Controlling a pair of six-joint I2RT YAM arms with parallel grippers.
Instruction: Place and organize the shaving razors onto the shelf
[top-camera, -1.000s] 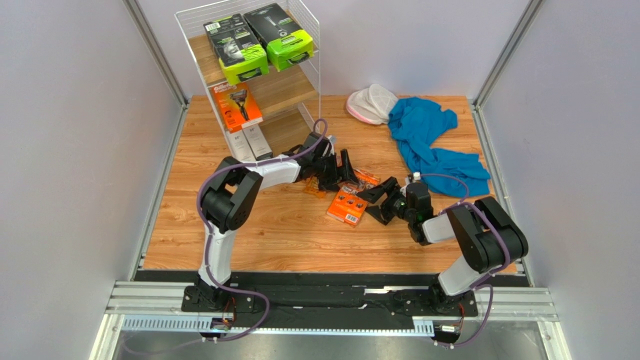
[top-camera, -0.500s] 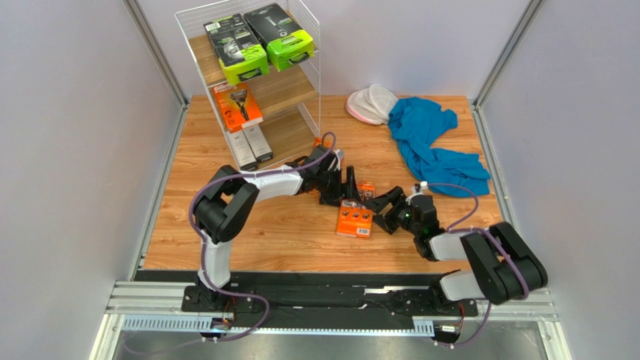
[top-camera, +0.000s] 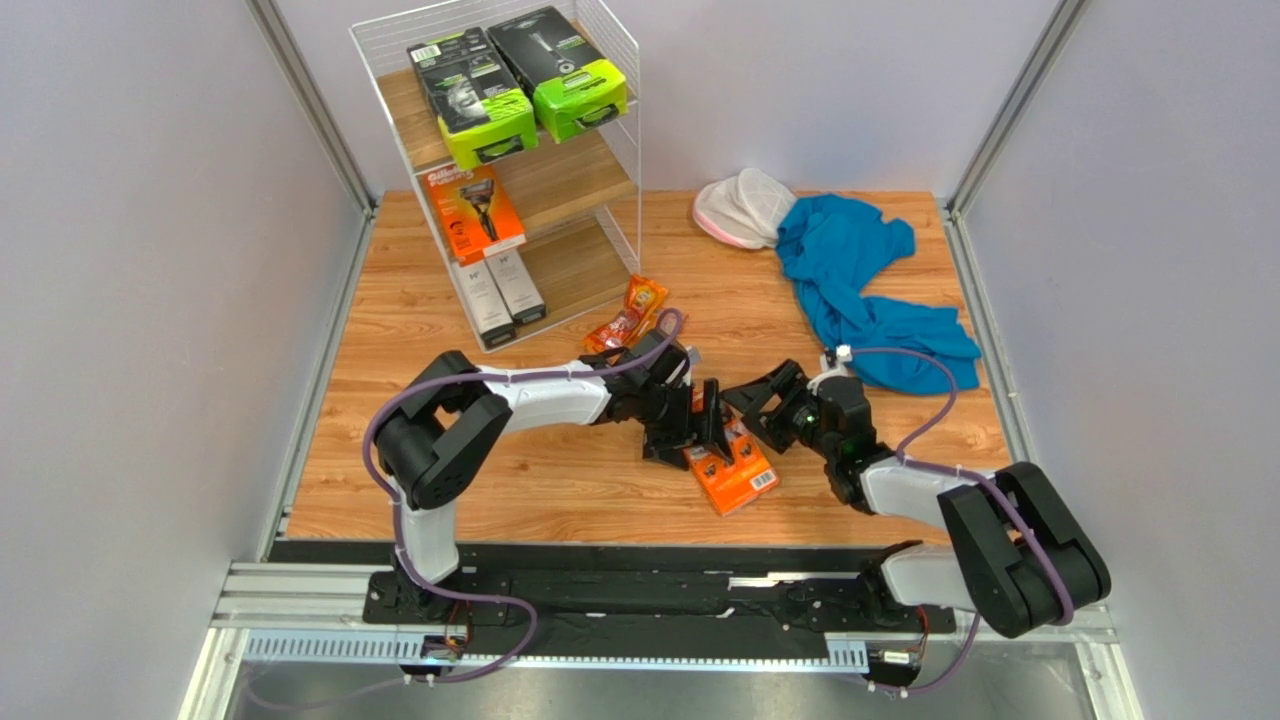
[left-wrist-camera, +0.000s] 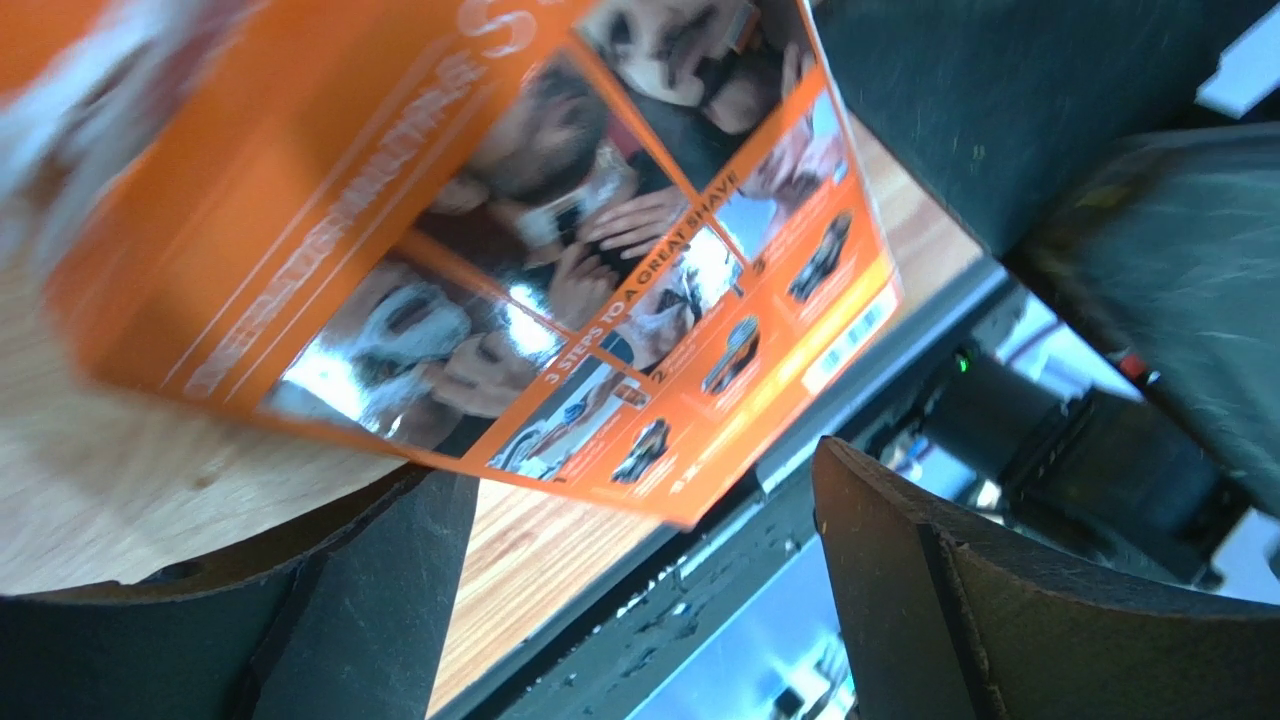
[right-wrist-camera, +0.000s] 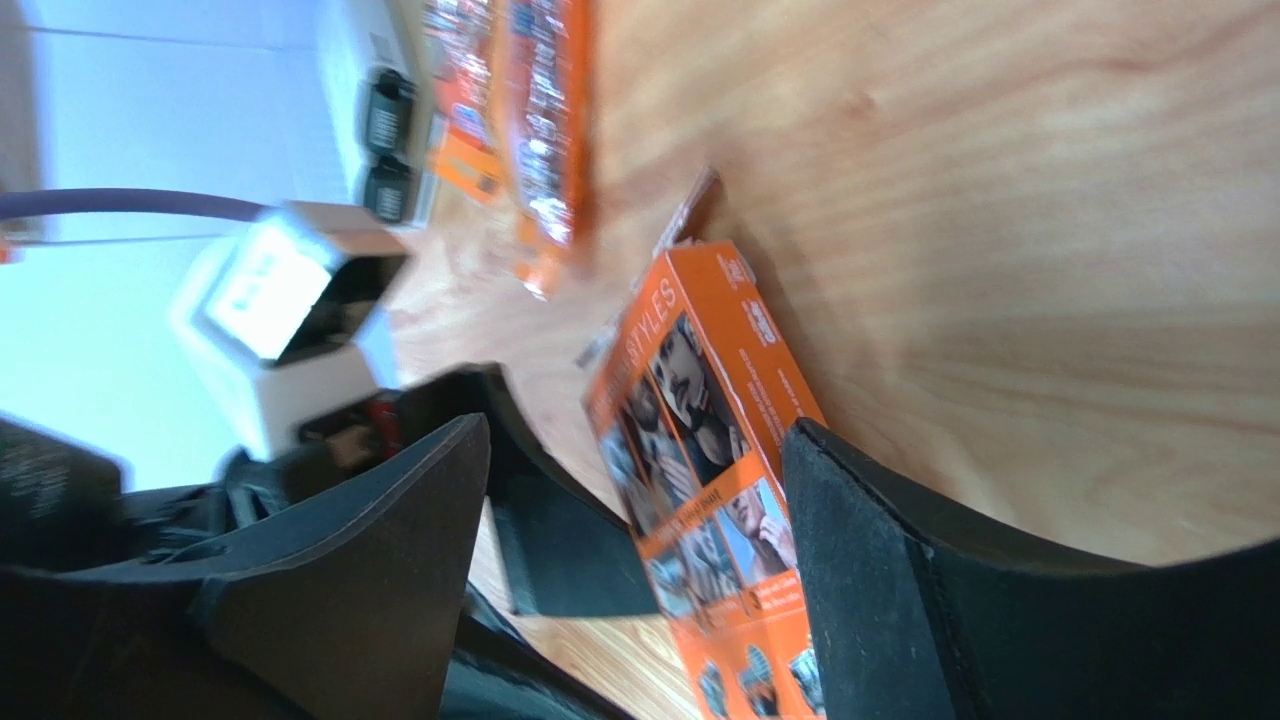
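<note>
Lying on the surface (top-camera: 526, 488) near its front edge, about midway between the side edges, the orange razor box (top-camera: 732, 465) shows a barcode, small photo panels of men's faces, the line "3 STEPS TO A GREAT SHAVE" and the word "STYLES". The left pincer (top-camera: 679, 428) and the right pincer (top-camera: 759, 408) flank it with jaws spread, neither clamped on it. Two black packs with lime-green ends (top-camera: 511, 83) lie on the shelf's (top-camera: 579, 177) top tier.
</note>
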